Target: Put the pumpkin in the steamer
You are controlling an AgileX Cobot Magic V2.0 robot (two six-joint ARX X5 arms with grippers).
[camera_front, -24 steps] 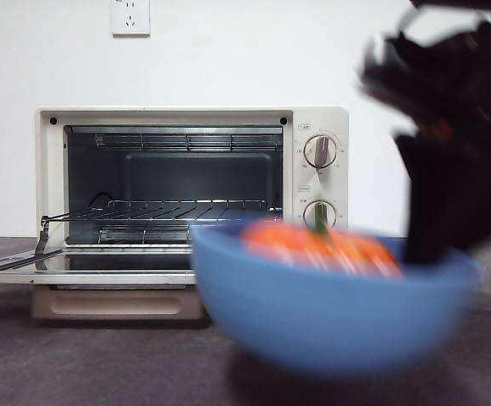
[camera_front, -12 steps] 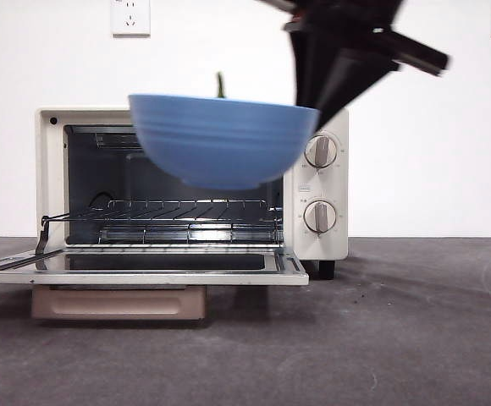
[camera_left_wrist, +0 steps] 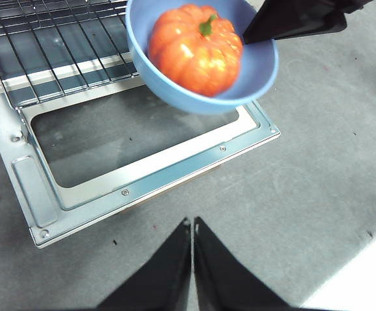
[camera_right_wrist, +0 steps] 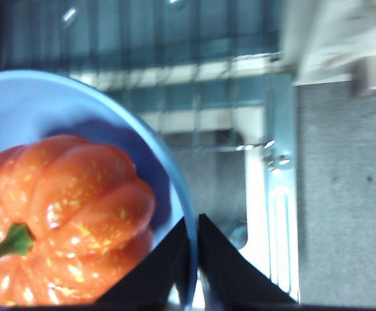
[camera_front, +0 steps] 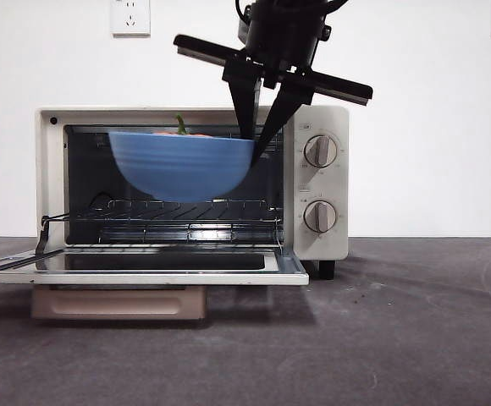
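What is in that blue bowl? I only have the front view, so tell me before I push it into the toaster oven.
Observer: A glossy orange pumpkin with a green stem sits in the blue bowl.
Operator: Tell me how the right gripper has hold of it.
Observer: The right gripper pinches the bowl's rim, one jaw inside and one outside.
Operator: Give me the bowl's depth.
Observer: In the left wrist view it hangs over the hinge end of the open door, at the front edge of the wire rack, not yet inside the toaster oven.
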